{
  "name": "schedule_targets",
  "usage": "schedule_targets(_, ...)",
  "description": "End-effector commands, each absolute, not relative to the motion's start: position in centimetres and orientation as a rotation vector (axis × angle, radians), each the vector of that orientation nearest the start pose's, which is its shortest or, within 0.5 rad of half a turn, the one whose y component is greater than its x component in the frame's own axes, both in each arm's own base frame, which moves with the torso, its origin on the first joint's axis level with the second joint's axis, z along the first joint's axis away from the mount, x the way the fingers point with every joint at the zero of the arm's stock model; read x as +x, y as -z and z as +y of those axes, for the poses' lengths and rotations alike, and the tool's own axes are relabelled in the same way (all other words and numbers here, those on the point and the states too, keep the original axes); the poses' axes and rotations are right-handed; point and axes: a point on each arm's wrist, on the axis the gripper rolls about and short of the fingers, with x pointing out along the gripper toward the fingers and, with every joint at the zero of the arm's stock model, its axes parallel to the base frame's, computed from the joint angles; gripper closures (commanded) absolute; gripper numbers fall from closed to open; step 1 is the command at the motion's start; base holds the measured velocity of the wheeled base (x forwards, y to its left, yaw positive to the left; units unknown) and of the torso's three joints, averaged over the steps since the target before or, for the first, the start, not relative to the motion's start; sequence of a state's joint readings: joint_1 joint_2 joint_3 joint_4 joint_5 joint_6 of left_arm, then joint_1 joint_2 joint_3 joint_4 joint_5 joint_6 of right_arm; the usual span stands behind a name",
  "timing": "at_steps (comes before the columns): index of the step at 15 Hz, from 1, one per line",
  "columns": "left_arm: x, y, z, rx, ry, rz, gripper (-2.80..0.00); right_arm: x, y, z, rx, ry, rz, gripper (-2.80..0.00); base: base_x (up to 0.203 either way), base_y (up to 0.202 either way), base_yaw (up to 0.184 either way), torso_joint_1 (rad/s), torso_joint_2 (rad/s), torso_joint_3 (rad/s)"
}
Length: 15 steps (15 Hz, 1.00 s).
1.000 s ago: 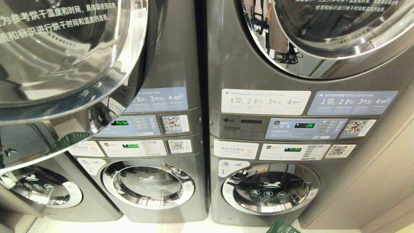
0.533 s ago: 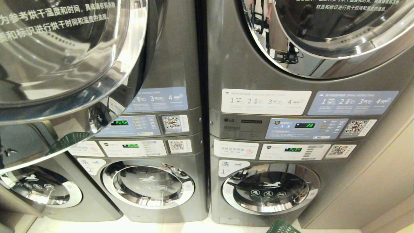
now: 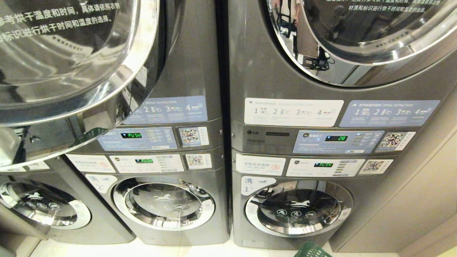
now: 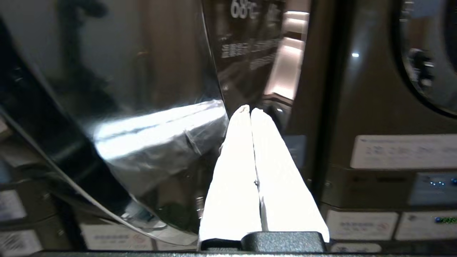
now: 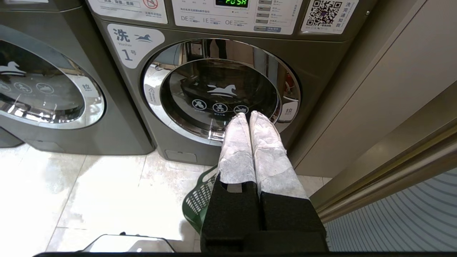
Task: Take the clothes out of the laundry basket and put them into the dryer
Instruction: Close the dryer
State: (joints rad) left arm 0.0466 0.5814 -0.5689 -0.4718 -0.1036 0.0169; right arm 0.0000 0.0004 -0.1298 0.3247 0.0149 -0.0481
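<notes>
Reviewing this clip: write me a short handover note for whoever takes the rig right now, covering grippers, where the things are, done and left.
Left gripper: shut, empty, close to the chrome rim of the open dryer door on stack 2.
Right gripper: shut, empty, parked low, pointing at the washer door of stack 1.
Laundry basket: on the floor under the right gripper, beside stack 1; only its green rim shows.
Clothes: not visible in any view, so whether any are loaded cannot be told.
Left: if the drum holds them, shut the door; otherwise fetch from the basket.
</notes>
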Motion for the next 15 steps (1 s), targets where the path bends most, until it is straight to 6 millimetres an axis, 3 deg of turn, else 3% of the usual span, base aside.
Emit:
schedule_targets(1,3.7,-29.1,0.1,0.029,-0.031,-0.415,0.0,-3.6,-7.8,0.0,-0.046,-0.018,0.195,0.0,0.0,0.0,0.0,0.0,0.0,0.0)
schedule_targets(8,11.1,-31.7,1.2,-0.009,-0.246,-0.433,0.0,-3.6,-7.8,0.0,-0.046,-0.019,0.194,0.0,0.0,0.0,0.0,0.0,0.0,0.0)
schedule_targets(15,19.0,-33.0,5.1,-0.04,-0.394,-0.455,0.0,-3.6,-7.8,0.0,-0.038,-0.018,0.195,0.0,0.0,0.0,0.0,0.0,0.0,0.0)
